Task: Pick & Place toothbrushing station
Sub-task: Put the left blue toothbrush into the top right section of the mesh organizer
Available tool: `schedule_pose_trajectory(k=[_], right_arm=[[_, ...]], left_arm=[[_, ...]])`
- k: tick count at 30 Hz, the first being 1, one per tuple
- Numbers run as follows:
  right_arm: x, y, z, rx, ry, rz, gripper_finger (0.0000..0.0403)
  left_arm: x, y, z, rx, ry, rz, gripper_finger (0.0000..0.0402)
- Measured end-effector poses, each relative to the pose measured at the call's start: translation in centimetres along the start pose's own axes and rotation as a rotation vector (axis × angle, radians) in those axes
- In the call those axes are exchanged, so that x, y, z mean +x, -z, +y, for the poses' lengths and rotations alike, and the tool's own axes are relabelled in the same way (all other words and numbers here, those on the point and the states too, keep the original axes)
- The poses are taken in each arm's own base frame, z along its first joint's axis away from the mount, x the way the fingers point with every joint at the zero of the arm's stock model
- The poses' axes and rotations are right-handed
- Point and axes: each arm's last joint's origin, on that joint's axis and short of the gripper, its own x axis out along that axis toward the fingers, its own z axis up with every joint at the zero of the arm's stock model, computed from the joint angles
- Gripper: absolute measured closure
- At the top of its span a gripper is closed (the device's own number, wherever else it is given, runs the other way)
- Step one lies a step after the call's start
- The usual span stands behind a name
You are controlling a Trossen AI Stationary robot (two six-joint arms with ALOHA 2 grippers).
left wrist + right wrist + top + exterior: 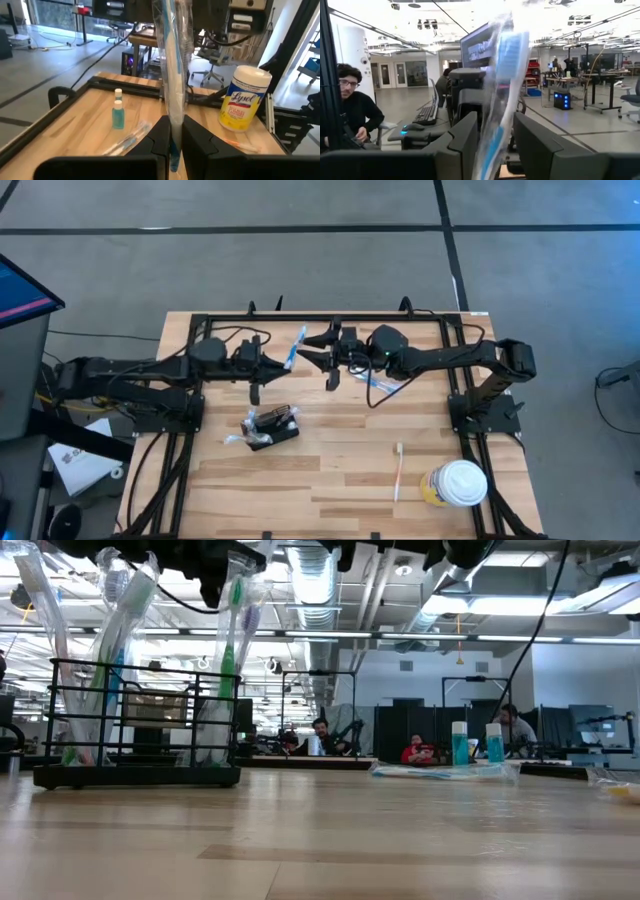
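Observation:
The toothbrushing station (272, 428), a black wire holder, stands on its base (138, 776) left of the table's middle, with several toothbrushes upright in it. Above the far middle of the table my left gripper (284, 364) is shut on a toothbrush in a clear wrapper (297, 345). My right gripper (306, 350) faces it from the right, open. Its fingers stand on either side of the wrapper (502, 75); whether they touch it does not show. My left gripper pinches the wrapped toothbrush near its lower end (173, 117) between its two fingers, wrapper and brush together. The fingers come level from the table's left and lie across the brush. The brush rises about upright above them, clear of the table, and its blue end (172, 156) shows just below.
A yellow wipes can with a white lid (458, 483) stands at the near right corner, and a loose toothbrush (398, 470) lies left of it. More wrapped brushes (382, 383) and two small blue bottles (474, 744) sit under the right arm. A black frame (300, 316) borders the table.

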Motion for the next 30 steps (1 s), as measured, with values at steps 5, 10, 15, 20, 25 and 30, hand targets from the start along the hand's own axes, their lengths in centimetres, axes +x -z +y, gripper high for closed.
schedule_pose_trajectory(k=[5,10,15,20,25,30], right_arm=[[0.0,-0.1,0.0,-0.001,0.0,-0.016,0.0284],[0.0,-0.1,0.0,-0.001,0.0,-0.015,0.0291],[0.0,-0.1,-0.1,-0.001,0.003,-0.007,0.0352],[0.0,0.0,-0.1,0.005,0.002,-0.005,0.0387],[0.0,0.0,0.0,0.003,-0.025,0.002,0.0395],[0.0,0.1,0.1,0.006,-0.071,0.015,0.0398]], left_arm=[[0.7,0.5,0.1,-0.001,-0.006,0.021,0.0384],[1.1,0.7,0.1,-0.001,-0.006,0.028,0.0384],[1.1,0.7,0.1,-0.001,-0.001,0.029,0.0382],[1.1,0.7,0.1,-0.003,-0.004,0.028,0.036],[0.9,0.6,0.1,-0.012,0.002,0.021,0.0337],[-0.1,-0.3,-0.1,-0.01,0.018,-0.023,0.0331]])
